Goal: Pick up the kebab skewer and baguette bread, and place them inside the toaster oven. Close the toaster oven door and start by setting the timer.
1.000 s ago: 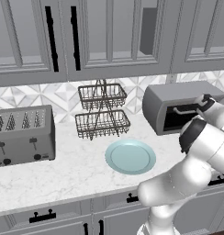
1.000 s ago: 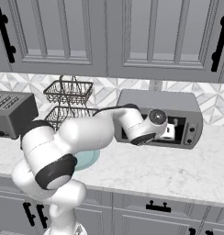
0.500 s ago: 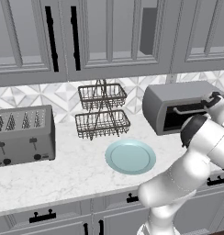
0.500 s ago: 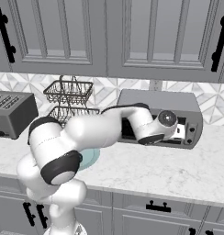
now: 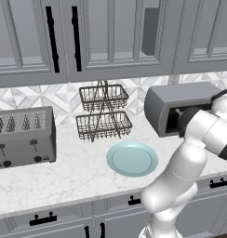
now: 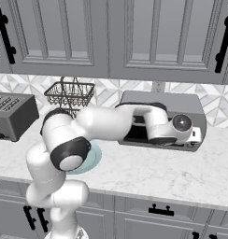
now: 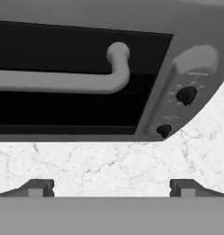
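Observation:
The toaster oven (image 5: pixel 180 98) (image 6: pixel 163 101) stands at the right of the counter. In the hand view its grey bar handle (image 7: pixel 63 81) crosses the dark front window, so the door looks shut. Two dark knobs (image 7: pixel 186 95) sit one above the other on the grey panel to the right of the window. My gripper (image 7: pixel 111 188) is open and empty, hovering over the marble just in front of the oven, its fingertips (image 7: pixel 38 187) wide apart. The kebab skewer and the baguette bread are out of view.
An empty pale teal plate (image 5: pixel 132 159) (image 6: pixel 89 158) lies mid-counter. Behind it is a two-tier wire basket rack (image 5: pixel 103 114) (image 6: pixel 69 93). A grey slot toaster (image 5: pixel 23 137) (image 6: pixel 13 114) sits at the far left. Wall cabinets hang above.
My hand has slid a little to the right along the oven's front, toward the knob panel. The jaws have stayed open.

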Available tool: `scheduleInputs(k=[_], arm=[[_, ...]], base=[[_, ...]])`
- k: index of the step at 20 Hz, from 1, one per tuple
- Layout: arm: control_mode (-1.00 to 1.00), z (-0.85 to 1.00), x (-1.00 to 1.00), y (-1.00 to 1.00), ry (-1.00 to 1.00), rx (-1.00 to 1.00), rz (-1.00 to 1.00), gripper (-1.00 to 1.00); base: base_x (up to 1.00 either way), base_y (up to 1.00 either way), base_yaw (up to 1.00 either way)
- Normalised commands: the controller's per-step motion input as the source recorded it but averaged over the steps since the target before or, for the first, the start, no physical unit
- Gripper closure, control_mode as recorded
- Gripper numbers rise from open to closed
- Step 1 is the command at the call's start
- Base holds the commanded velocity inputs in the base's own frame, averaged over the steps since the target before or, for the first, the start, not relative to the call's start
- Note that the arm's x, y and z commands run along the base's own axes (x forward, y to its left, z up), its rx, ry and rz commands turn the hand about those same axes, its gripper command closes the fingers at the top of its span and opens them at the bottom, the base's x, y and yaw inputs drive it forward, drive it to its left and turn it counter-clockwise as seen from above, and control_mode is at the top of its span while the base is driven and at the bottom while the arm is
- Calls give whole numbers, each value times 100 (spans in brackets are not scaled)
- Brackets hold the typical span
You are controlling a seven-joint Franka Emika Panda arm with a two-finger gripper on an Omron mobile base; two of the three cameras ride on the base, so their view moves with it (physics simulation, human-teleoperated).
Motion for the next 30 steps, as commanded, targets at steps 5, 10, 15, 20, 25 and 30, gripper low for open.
scheduleInputs(k=[5,10,15,20,25,30], arm=[[-100,0,-11,-36,0,-28,18,-100],[-100,-5,-14,-25,0,-14,7,-100],[-100,-7,0,-6,-10,0,0,-100],[-100,-2,0,0,-15,0,0,-100],[-100,-10,0,0,-22,0,0,-100],[-100,-13,0,0,-25,0,0,-100]], base=[[0,0,0],[0,0,0],[0,0,0],[0,0,0],[0,0,0],[0,0,0]])
